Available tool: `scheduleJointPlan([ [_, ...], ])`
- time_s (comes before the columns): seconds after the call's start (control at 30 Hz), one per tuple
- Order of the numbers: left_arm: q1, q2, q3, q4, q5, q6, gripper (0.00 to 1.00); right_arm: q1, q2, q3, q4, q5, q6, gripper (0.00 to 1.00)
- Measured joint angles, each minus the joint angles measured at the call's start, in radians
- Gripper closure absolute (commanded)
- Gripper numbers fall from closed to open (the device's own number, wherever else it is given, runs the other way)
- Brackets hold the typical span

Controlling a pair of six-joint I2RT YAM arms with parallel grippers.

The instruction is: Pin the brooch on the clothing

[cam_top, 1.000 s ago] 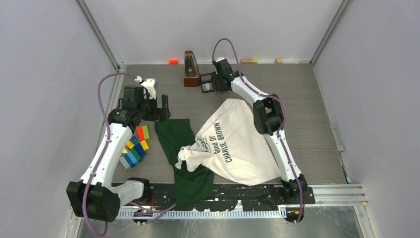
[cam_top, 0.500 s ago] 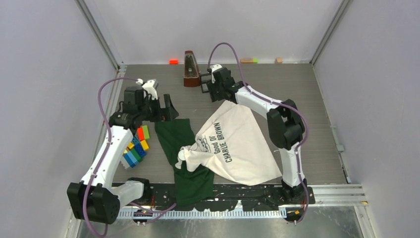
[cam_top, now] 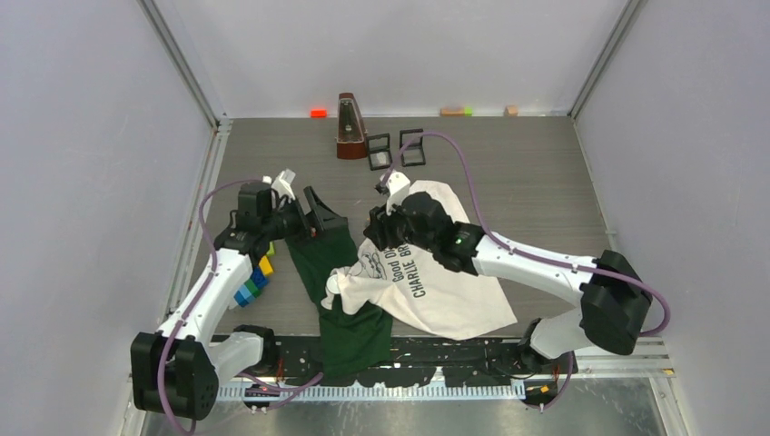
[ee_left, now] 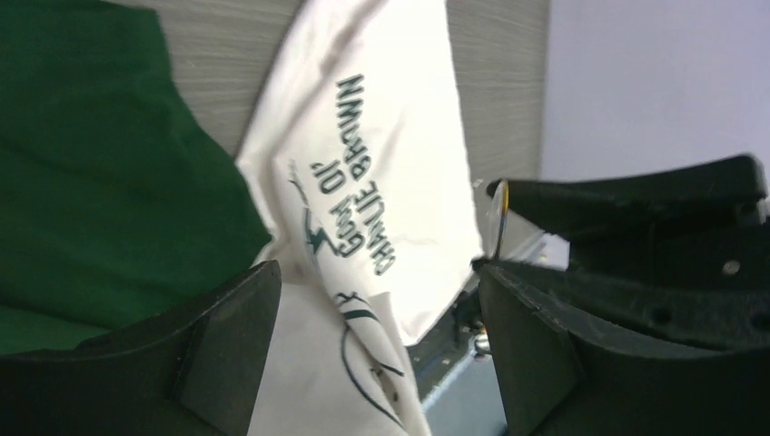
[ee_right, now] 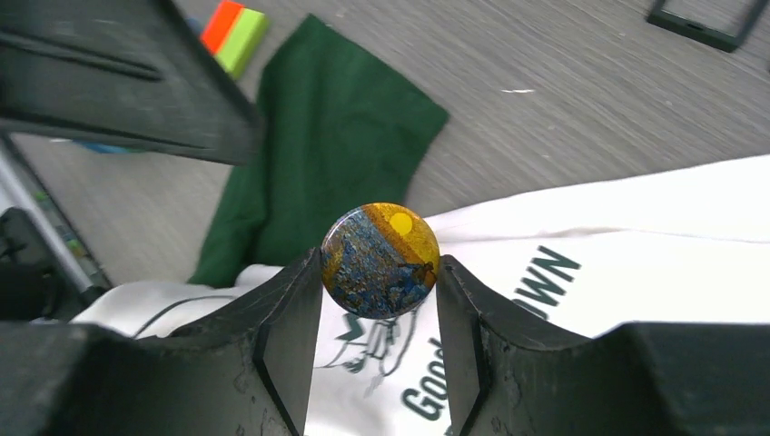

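Shirt (cam_top: 436, 272): white with green sleeves, crumpled on the table (cam_top: 545, 182), print facing up.
Left gripper (cam_top: 315, 212): spread wide, empty, above the green sleeve's far edge.
Brooch (ee_right: 380, 260): round, blue and orange, pinched edgewise above the print.
Right gripper (cam_top: 377, 227): clamped on the brooch.

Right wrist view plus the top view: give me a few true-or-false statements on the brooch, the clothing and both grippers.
1. The right gripper holds the brooch. True.
2. The brooch is pinned on the clothing. False: it sits between the gripper's fingers, above the clothing.
3. The left gripper is open. True.
4. The coloured blocks lie on the clothing. False: they lie on the table beside the left arm.
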Motion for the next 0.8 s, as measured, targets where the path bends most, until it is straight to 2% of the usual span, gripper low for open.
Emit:
scheduleJointPlan([
  [0.1, -0.013, -0.008, -0.039, 0.059, 0.044, -0.072, 0.27, 0.042, -0.05, -0.042, 0.03, 0.002, 0.016, 0.7],
  [0.27, -0.041, -0.03, -0.072, 0.151, 0.093, -0.169, 0.3, 0.079, -0.076, -0.071, 0.059, 0.003, 0.032, 0.7],
  [0.4, -0.051, -0.037, -0.088, 0.241, 0.123, -0.234, 0.4, 0.08, -0.078, -0.076, 0.061, 0.003, 0.032, 0.7],
  [0.53, -0.06, -0.035, -0.098, 0.294, 0.145, -0.274, 0.47, 0.081, -0.078, -0.076, 0.06, 0.003, 0.029, 0.7],
  [0.63, -0.073, -0.028, -0.098, 0.319, 0.159, -0.286, 0.57, 0.081, -0.079, -0.076, 0.06, 0.003, 0.028, 0.7],
  [0.8, -0.117, 0.002, -0.098, 0.339, 0.177, -0.285, 0.62, 0.081, -0.079, -0.076, 0.059, 0.003, 0.028, 0.7],
])
